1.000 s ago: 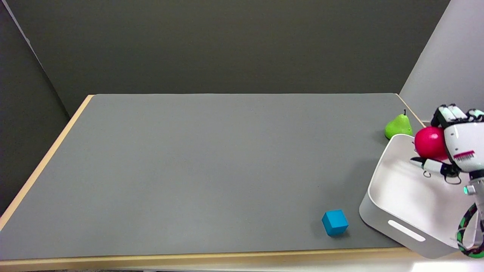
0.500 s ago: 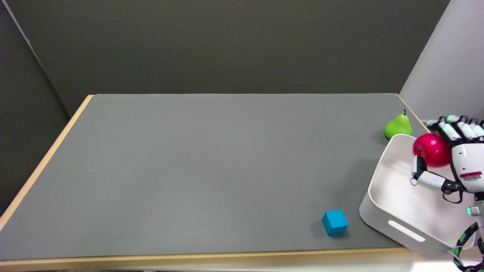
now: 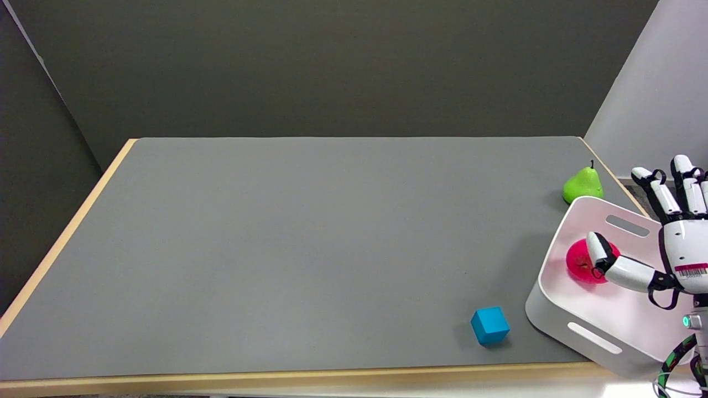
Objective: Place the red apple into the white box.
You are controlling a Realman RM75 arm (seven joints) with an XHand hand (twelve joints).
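Head view: a camera looks down and across a table from its near side.
Surface: a wide grey mat covers the table, with a pale wooden edge showing along the left, near and far right sides.
Room: a dark olive-grey wall stands behind the table, a darker panel closes the left side, and a lighter grey panel rises at the far right.
White box: a white plastic box with rounded corners sits at the table's near right corner, part of it running out of the picture to the right. A slot handle shows in its near wall and another in its far wall.
Red apple: the round, glossy red apple lies inside the white box on its floor, toward the left wall. It casts a pink tint on the white walls around it.
Right hand: the black-and-white robot hand is over the box with fingers spread and straightened upward, holding nothing. Its thumb reaches left and overlaps the apple's right side; whether it touches the fruit cannot be told.
Green pear: a bright green pear with a dark stem stands upright just beyond the box's far left corner.
Blue cube: a small blue cube rests on the mat near the front edge, just left of the box.
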